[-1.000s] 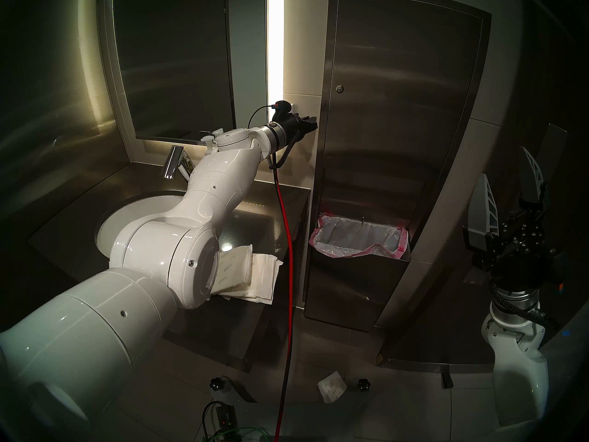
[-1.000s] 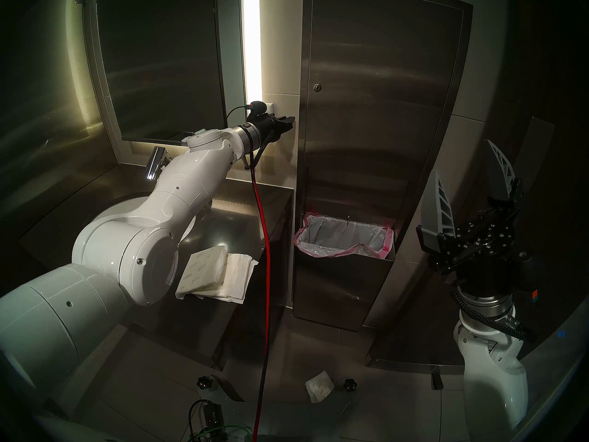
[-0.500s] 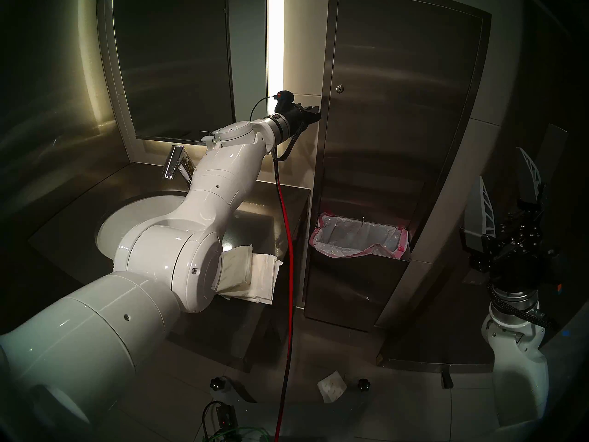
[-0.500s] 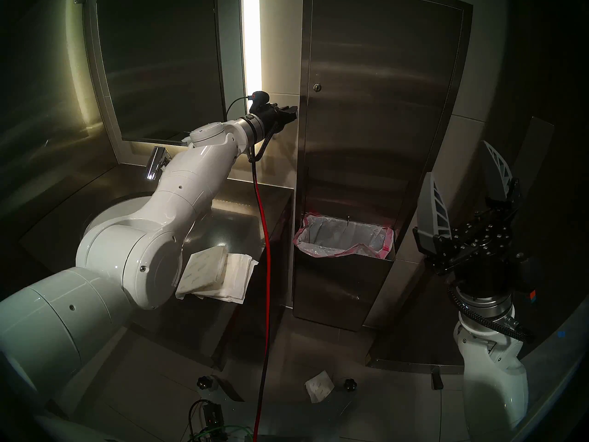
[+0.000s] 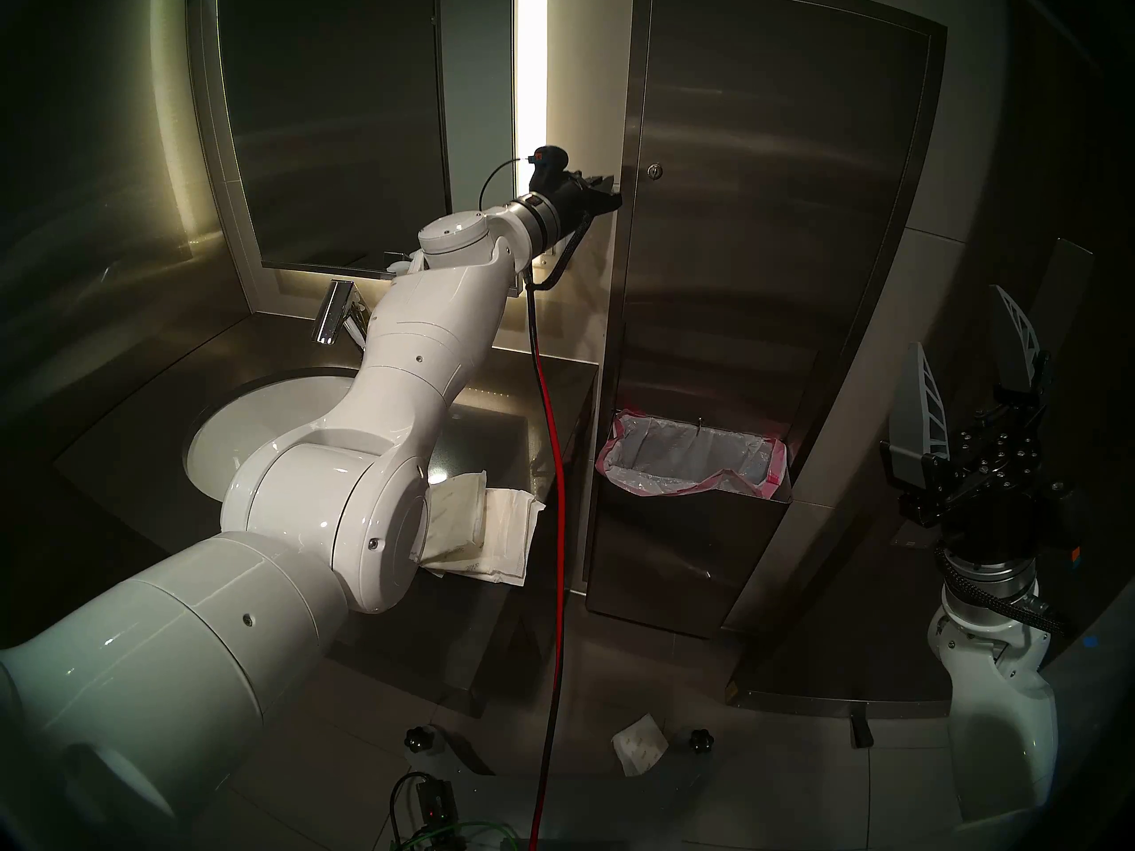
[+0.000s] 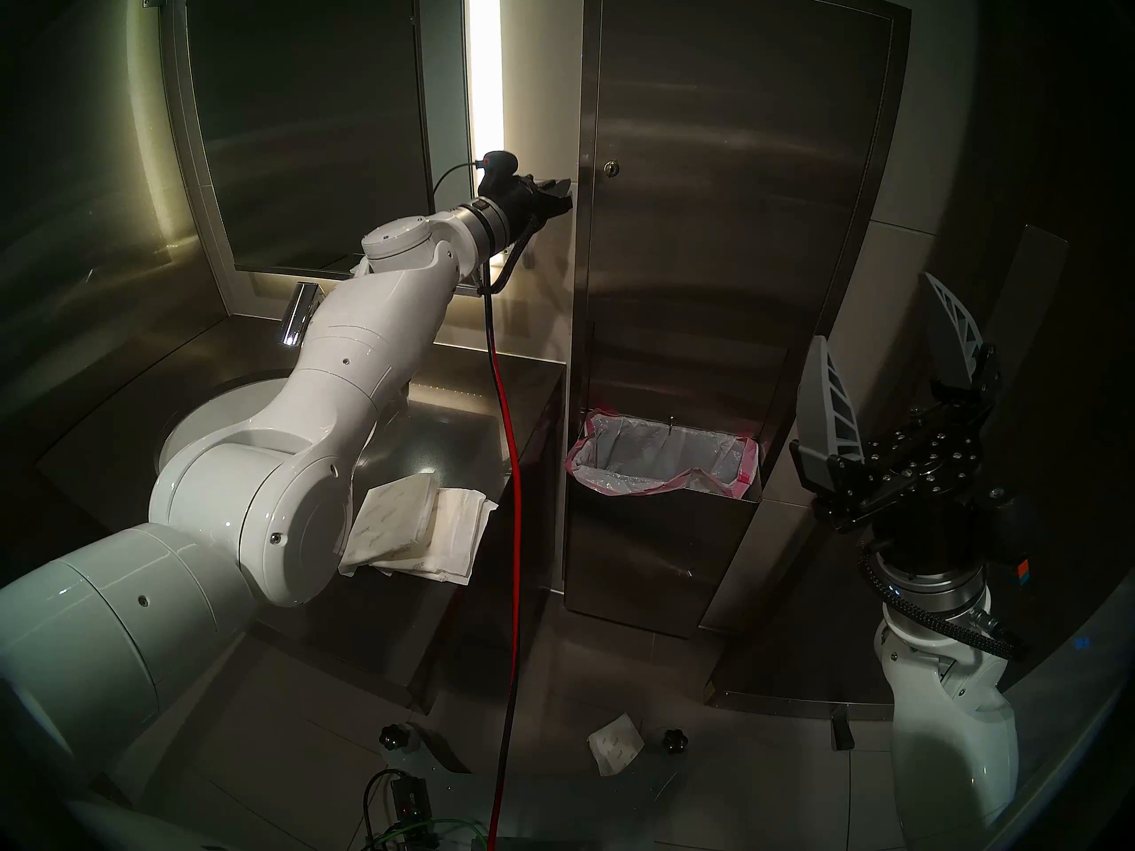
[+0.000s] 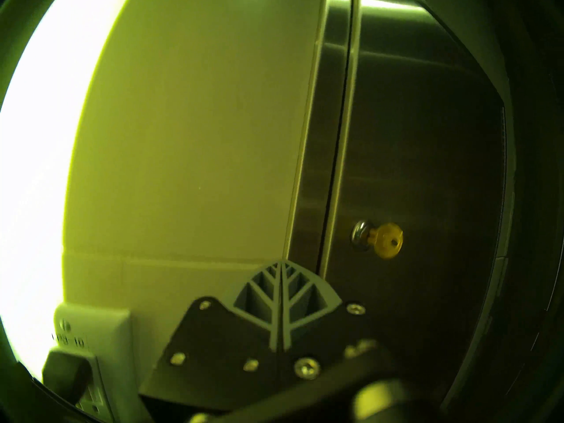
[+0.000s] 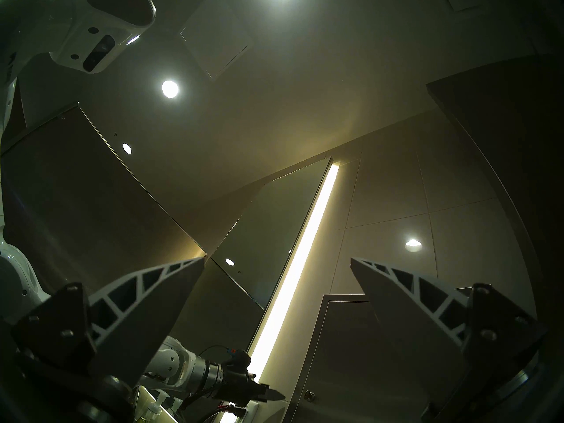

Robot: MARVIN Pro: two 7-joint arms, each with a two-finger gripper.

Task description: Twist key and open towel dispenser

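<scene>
The towel dispenser (image 5: 768, 217) is a tall brushed-steel wall cabinet with its door shut; it also shows in the right head view (image 6: 725, 217). The key (image 5: 655, 170) sits in a small round lock near the door's left edge. In the left wrist view the key (image 7: 387, 240) sticks out with a flat bow, up and right of my fingers. My left gripper (image 5: 611, 193) is shut and empty at the cabinet's left edge, just left of and below the key. The left wrist view shows this gripper (image 7: 281, 265) with its fingers together. My right gripper (image 5: 957, 315) is open and empty, pointing up at far right.
A bin with a pink-edged bag (image 5: 688, 457) sits low in the cabinet. Left of it are a counter (image 5: 491, 414) with a sink, a faucet (image 5: 335, 318) and a towel stack (image 5: 485, 530). A red cable (image 5: 553, 463) hangs from a plug behind my left wrist. A wall outlet (image 7: 91, 346) is beside the gripper.
My left gripper has risen and moved slightly right, from well below the key to nearly its height. My right gripper has drifted a little to the left.
</scene>
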